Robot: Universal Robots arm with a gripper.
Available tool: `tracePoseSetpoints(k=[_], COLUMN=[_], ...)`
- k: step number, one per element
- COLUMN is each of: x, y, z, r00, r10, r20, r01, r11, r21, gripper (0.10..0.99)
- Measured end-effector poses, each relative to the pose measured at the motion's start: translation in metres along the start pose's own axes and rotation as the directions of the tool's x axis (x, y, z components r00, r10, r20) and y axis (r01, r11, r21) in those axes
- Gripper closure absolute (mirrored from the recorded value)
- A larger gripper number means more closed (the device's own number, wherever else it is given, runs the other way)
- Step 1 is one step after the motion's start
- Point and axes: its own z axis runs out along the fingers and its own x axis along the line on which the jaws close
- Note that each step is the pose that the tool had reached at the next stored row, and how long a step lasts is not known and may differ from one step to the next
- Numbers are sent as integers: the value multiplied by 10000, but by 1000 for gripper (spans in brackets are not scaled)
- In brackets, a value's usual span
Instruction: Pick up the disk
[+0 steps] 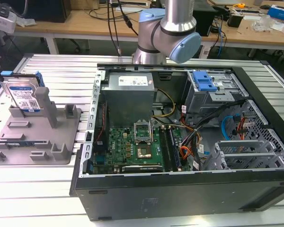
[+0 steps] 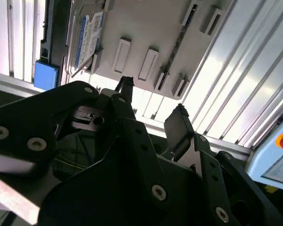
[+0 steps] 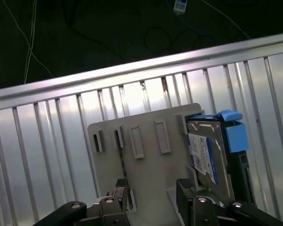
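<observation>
At the exterior view's left, in the upper part of the frame: the disk (image 1: pixel 22 96), silver with a white-and-blue label and blue side rails. It is stood on edge, slightly tilted, in the far corner of the grey fixture (image 1: pixel 38 139), just beside an upright post (image 1: pixel 48 106).

Fixture: grey plastic plate with slots and posts, laid flat on the slatted metal table (image 1: pixel 57 66), beside the open computer case (image 1: pixel 180 189) that takes up the centre and right of that frame.

Arm (image 1: pixel 168 30): seen at the top centre of the exterior view, behind the case.

Gripper (image 3: pixel 152 188): shown in both wrist views with its two fingers spread apart and nothing held between them. It is judged to be above the fixture and well apart from the disk, which is seen in the first wrist view (image 3: pixel 205 155) off to one side of the fingers, not between them.

Task status: the disk is not yet touched; the pick-up is judged to be at the approach stage.

Hazards, judged:
- A finger could be driven onto the post or the fixture's wall, because the disk is set close against them.
- The disk could be tipped or pushed out of its slot if only one finger meets it, owing to its tilt.
- A grip taken on the smooth blue rails could slip.
</observation>
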Motion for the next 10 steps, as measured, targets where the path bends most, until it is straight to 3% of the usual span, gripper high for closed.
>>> tracePoseSetpoints(k=[2, 10], x=[0, 0], y=[-1, 0], z=[0, 1], r00=[9995, 9991], r10=[-324, -419], r20=[-10, -13], r01=[324, 419], r11=[9995, 9991], r21=[3, 3], gripper=[545, 545])
